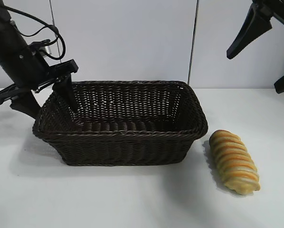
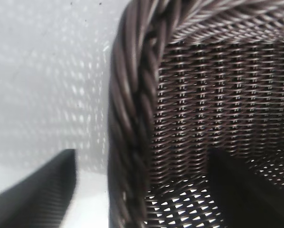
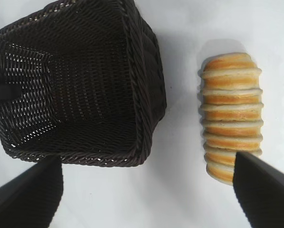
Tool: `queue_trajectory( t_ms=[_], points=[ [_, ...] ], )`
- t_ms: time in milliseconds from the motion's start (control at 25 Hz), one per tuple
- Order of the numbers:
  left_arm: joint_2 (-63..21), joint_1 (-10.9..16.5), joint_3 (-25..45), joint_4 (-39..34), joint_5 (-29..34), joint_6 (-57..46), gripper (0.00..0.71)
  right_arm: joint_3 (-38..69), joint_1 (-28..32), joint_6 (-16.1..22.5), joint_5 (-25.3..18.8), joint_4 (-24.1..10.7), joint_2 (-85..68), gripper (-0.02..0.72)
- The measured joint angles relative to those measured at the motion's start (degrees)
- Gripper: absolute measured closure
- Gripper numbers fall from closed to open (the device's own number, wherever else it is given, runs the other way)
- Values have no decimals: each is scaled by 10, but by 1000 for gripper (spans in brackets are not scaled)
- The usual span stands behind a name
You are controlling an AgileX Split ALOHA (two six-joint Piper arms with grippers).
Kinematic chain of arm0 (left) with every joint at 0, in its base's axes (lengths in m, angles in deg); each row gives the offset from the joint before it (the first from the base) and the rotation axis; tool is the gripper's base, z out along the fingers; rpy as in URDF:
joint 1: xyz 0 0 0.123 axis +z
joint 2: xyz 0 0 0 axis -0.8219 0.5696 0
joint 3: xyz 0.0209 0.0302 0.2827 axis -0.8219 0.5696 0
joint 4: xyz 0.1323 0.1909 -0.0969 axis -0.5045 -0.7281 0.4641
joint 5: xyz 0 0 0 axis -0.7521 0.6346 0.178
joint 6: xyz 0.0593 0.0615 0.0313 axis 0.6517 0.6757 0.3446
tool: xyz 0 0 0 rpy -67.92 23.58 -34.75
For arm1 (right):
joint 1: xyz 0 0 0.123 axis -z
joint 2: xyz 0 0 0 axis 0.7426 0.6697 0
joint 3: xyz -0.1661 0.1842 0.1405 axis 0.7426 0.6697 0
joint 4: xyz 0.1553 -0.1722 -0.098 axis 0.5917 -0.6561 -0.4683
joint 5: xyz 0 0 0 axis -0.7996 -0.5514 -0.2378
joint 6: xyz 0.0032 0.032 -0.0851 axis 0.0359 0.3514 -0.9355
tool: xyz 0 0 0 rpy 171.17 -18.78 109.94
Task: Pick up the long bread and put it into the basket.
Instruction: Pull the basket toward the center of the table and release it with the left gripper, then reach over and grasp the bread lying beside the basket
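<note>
Approach step: bread untouched on table beside basket. Right hand released, high above; needs lowering astride. Left hand released, straddling basket rim.

left gripper is down low with its fingers spread wide apart, arm slanting in from the upper left. right gripper hangs up high, fingers spread too.

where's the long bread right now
In the exterior view the long bread lies on the white table, just outside the basket at its right end, apart from it and below the raised right gripper.
</note>
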Motion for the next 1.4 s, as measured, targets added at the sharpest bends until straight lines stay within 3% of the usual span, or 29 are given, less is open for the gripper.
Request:
queue_trajectory(
  t_ms=[320,520,600,760,960,1080,1200,1400],
  points=[
    [-68,19,-1,-44,26,0,52,0,0,0,0,0,0,8],
    [-105,37,-2,-128,29,-26,52,0,0,0,-1,0,0,8],
    [-116,57,-2,-169,33,-52,52,0,0,0,-1,0,0,8],
    [-131,125,-2,-213,50,-75,51,0,0,0,-1,0,0,8],
    [-157,217,-2,-215,59,-79,51,0,0,-3,-1,0,0,8],
    [-181,257,-2,-180,61,-76,51,0,0,-4,-1,0,0,8],
    [-215,274,-2,-146,71,-55,51,0,0,-7,-1,0,0,8],
    [-300,275,-2,-115,80,-27,51,0,0,-13,-3,0,0,8]
  ],
)
